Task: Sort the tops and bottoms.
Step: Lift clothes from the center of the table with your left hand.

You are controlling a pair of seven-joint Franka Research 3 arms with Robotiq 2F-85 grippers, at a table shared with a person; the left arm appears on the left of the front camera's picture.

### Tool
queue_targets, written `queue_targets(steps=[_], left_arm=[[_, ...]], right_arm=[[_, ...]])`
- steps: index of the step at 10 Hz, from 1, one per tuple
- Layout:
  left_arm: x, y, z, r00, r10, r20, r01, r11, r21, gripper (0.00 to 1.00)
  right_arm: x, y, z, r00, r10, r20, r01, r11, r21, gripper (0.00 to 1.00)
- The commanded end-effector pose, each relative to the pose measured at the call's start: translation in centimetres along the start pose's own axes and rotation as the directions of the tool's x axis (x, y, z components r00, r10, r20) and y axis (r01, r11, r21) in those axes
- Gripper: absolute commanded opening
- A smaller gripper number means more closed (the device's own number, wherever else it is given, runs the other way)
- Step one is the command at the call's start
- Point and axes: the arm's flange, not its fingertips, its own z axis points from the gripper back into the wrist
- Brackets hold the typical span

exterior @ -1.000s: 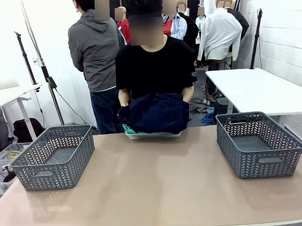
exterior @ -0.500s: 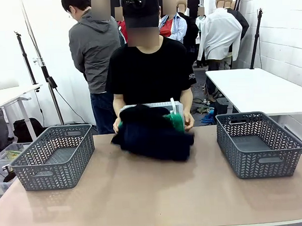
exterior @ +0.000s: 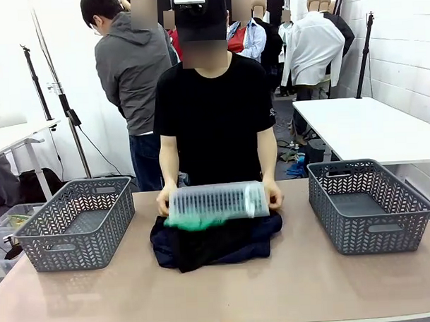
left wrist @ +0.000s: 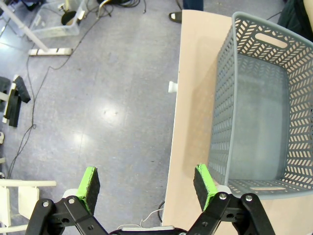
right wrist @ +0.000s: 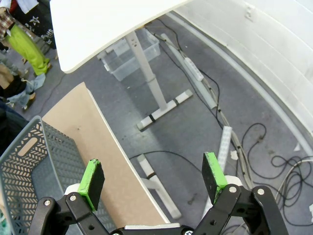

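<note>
We look across the tan counter (exterior: 220, 295), which fills the near half of the front view, with a white table (exterior: 369, 127) behind it to the right. A person (exterior: 213, 111) in a black T-shirt stands at the counter's far edge, facing us.

Two grey baskets sit on the counter, well apart. The left basket (exterior: 97, 232) is near the left edge and the right basket (exterior: 376, 233) near the right edge, and we see nothing in either.

Between them, in front of the person, lies a pile of dark clothes (exterior: 218, 247), navy and black, heaped on the counter. Over the pile the person holds a clear plastic bin (exterior: 216, 201) tipped on its side, with one hand (exterior: 163, 202) at each end. The green bottoms (exterior: 194, 222) show as a bright strip at the bin's lower edge, on top of the dark pile and just left of its middle. We cannot make out the waistband or cord from here.

The left gripper (left wrist: 145, 171) hangs with its green pads spread wide and nothing between them, above grey floor beside the counter's edge (left wrist: 193, 98). The left basket (left wrist: 222, 112) lies to one side of it.

The right gripper (right wrist: 152, 159) is also wide apart and holds nothing. It hangs above floor and cables, with the counter's corner (right wrist: 98, 147) and the right basket (right wrist: 29, 196) to one side.
</note>
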Motion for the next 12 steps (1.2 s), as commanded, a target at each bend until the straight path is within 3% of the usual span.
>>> queue_targets(steps=[1,12], left_arm=[[-0.26,0.09,0.11,1.0,0.004,0.002,-0.004,1.0,-0.001,1.0],[-0.26,0.09,0.11,1.0,0.004,0.002,-0.004,1.0,-0.001,1.0]], right_arm=[[0.03,0.22,0.16,1.0,-0.004,-0.004,0.004,1.0,-0.005,1.0],[0.03,0.22,0.16,1.0,-0.004,-0.004,0.004,1.0,-0.005,1.0]])
